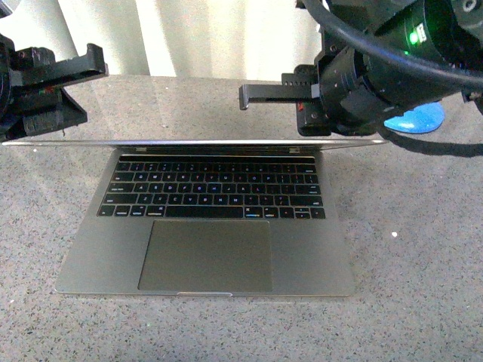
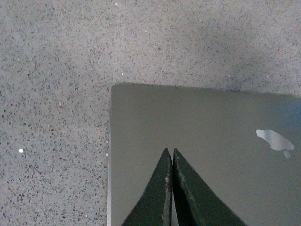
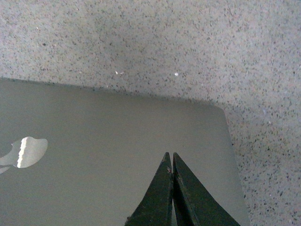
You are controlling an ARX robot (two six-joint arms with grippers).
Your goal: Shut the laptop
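The laptop [image 1: 317,256] lies open on the speckled grey table, its black keyboard [image 1: 211,188] and trackpad facing up. Its lid [image 1: 189,141] shows edge-on as a thin line above the keyboard. My left gripper [image 1: 96,60] is shut and empty, above the lid's left end. My right gripper [image 1: 245,94] is shut and empty, above the lid's right half. In the left wrist view the shut gripper [image 2: 169,153] points at the grey lid back [image 2: 197,117] near a corner, with the apple logo [image 2: 275,140] beside it. In the right wrist view the shut gripper [image 3: 170,156] points at the lid back [image 3: 117,132] near the other corner.
A blue round object [image 1: 419,119] sits on the table behind my right arm. A black cable [image 1: 430,147] hangs by the laptop's right rear corner. A pale curtain [image 1: 196,38] lies behind the table. Speckled tabletop [image 1: 423,264] surrounds the laptop.
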